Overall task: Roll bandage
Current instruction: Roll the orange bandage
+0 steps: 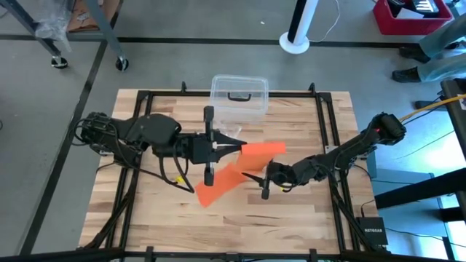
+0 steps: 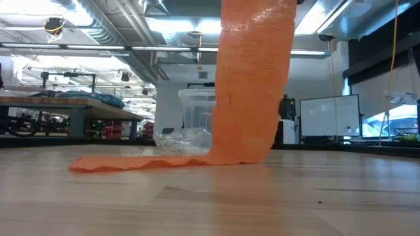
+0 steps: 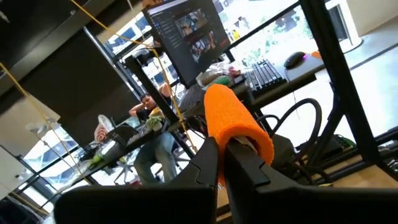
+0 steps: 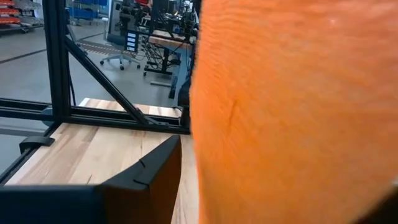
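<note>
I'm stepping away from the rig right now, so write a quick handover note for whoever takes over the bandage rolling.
Left end effector: shut on the bandage's rolled end, lifted above mid-table in front of the clear plastic box.
Right end effector: open, around the hanging strip lower down, not clamping it.
Bandage: a few turns wound at the left fingers; the rest drops to the table and trails flat across the wood.
Done: roll started.
Left: wind up the hanging stretch and the tail on the table.
</note>
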